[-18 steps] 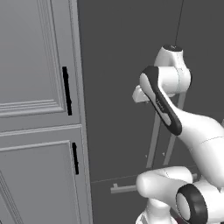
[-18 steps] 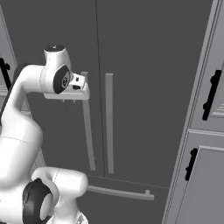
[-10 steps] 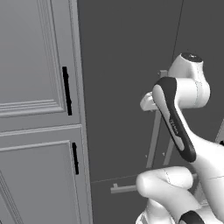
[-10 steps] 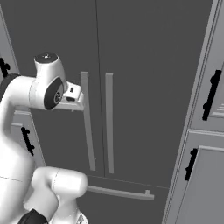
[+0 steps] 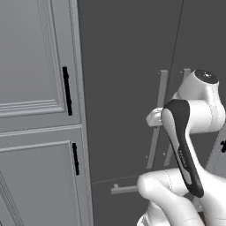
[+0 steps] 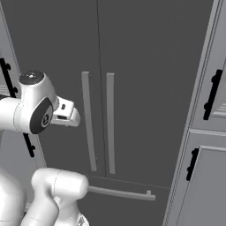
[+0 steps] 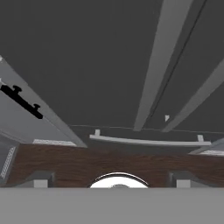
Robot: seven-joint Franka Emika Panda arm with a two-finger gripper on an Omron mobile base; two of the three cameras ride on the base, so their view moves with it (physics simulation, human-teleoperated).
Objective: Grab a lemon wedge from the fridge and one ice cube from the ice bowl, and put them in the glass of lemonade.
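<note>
White gripper (image 6: 75, 118) open beside fridge (image 6: 145, 53).

The tall dark grey fridge (image 6: 145, 66) stands shut, its two long grey bar handles (image 6: 88, 121) upright side by side.

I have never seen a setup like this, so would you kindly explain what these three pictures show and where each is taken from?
It is a simulated kitchen. The white arm is a robot on a driving base. Two pictures come from cameras on that base, behind the arm to its left and right. The third looks along the hand; its two light grey fingers stand wide apart, holding nothing. Ahead stands the closed dark grey fridge with long bar handles, beside a lighter panelled cabinet. The brown strip is the floor.
</note>
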